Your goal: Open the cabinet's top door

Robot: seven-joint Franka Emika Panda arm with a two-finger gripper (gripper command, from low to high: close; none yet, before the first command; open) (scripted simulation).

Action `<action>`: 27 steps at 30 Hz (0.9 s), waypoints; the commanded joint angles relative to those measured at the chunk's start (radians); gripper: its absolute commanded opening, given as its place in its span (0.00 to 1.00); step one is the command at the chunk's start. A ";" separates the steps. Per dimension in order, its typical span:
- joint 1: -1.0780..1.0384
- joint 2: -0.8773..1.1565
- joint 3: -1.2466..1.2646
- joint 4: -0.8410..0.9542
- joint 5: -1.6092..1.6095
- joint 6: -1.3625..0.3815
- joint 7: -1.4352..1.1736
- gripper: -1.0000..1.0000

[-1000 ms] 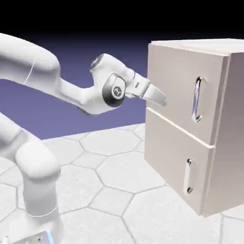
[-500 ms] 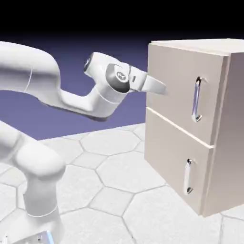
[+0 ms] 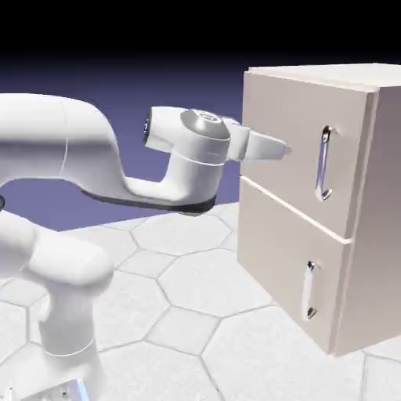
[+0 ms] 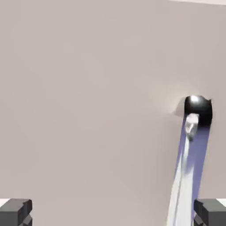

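Currently gripper (image 3: pixel 276 148) spread wide, holding nothing, level in front of the top door (image 3: pixel 294 149) of the cabinet (image 3: pixel 368 235); door shut; its long silver handle (image 4: pixel 185 176) just beside one fingertip (image 4: pixel 211 211).

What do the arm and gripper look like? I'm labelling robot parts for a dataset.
A glossy white arm of rounded, tube-like links with a grey round cap at the wrist. The gripper is white; its fingertips are small dark grey blocks. No cables show.
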 commanded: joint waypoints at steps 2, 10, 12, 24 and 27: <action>0.029 -0.014 -0.033 0.012 -0.087 -0.007 0.063 0.50; 0.144 -0.068 -0.166 0.059 -0.435 -0.033 0.313 0.50; 0.173 -0.081 -0.199 0.071 -0.522 -0.039 0.376 0.50; 0.423 -0.057 -0.384 0.233 -0.757 -0.081 0.542 0.00; 0.351 -0.018 -0.332 0.189 -0.759 -0.103 0.601 0.00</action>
